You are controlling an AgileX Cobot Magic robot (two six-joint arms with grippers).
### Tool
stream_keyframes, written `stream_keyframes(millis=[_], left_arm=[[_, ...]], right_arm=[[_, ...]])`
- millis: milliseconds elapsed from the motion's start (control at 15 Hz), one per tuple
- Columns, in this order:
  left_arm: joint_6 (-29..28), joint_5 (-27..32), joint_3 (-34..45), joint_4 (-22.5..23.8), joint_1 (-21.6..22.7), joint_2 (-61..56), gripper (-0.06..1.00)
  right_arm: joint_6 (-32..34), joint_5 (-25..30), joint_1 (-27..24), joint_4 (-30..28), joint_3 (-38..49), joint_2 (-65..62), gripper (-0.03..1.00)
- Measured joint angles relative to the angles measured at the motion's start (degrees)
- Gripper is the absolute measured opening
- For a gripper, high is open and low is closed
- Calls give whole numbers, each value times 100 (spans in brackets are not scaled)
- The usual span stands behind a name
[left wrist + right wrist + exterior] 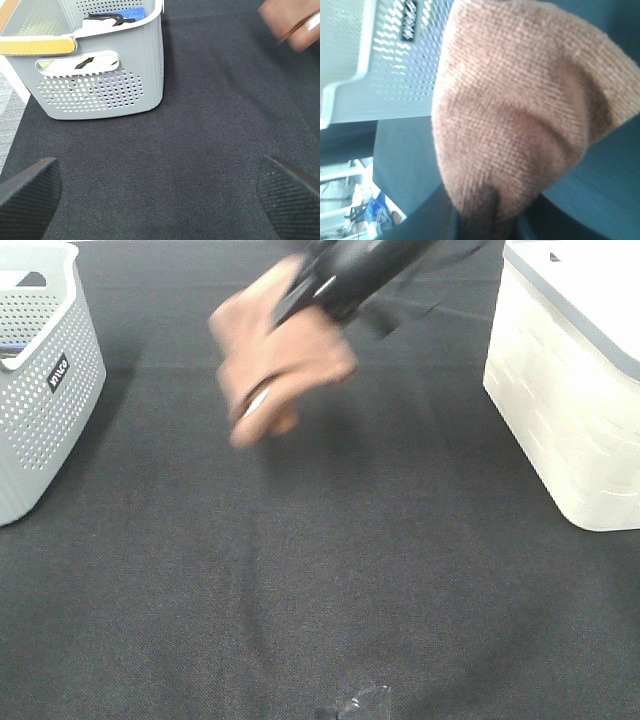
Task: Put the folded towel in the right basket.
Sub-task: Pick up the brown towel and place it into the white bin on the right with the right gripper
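Right claw grips the towel, aloft over the far-middle table — I fear a fast swing could shake it loose or snag the right basket rim. Left claw gapes wide, empty.

black table carries grey basket left, white basket right.

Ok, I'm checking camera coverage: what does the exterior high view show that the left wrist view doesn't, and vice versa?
Only exterior high: the white right basket and the right arm holding the folded towel. Only left wrist: the open left tool, and an orange handle and blue item at the grey basket. Both: that grey basket, the folded towel, blurred, and the black tablecloth.
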Motion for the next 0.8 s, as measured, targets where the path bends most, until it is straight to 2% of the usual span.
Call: stream_keyframes(millis=[200, 267, 400, 533, 667, 800], left_arm=[[0, 0, 0, 0, 0, 0, 99], [0, 0, 0, 0, 0, 0, 99], [0, 0, 0, 0, 0, 0, 99], [0, 0, 0, 0, 0, 0, 99], [0, 0, 0, 0, 0, 0, 99], [0, 0, 0, 0, 0, 0, 99]], right_arm=[[0, 338, -1043, -561, 0, -1077, 20], [11, 350, -1684, -808, 0, -1564, 20], [17, 361, -2590, -1043, 0, -1931, 20], [17, 372, -3610, -1725, 0, -2028, 20], [17, 390, -3930, -2275, 0, -1937, 20], [17, 395, -3948, -2498, 0, -1862, 20]])
